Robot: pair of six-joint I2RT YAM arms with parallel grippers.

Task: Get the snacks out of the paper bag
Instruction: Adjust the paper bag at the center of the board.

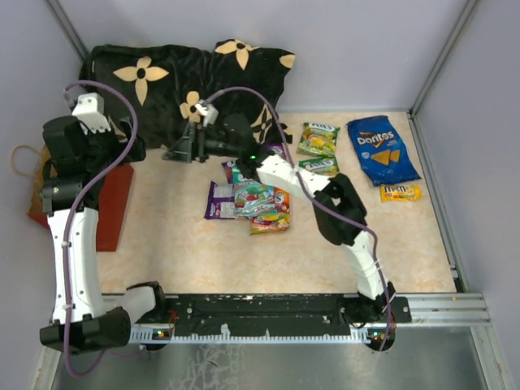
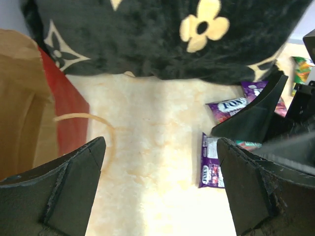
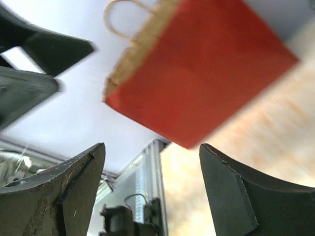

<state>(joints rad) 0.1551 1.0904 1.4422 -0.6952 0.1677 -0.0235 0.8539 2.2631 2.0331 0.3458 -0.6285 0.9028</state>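
Paper bag (image 1: 114, 203) upright at left edge, just left of wide-open empty left end effector (image 2: 160, 142); right end effector (image 3: 151, 145) likewise wide, empty, farther off.

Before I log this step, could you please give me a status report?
Left gripper, right gripper open, empty. Red paper bag at far left. Doritos bag, M&M's packet, candy pouches out on table. Flowered pillow near right gripper.

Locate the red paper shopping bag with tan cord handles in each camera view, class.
Top external: red paper shopping bag, far left, partly hidden.
Left wrist: left edge, brown inside showing.
Right wrist: upper centre, blurred.
Shared landmark: its tan cord loop handle, in all three.
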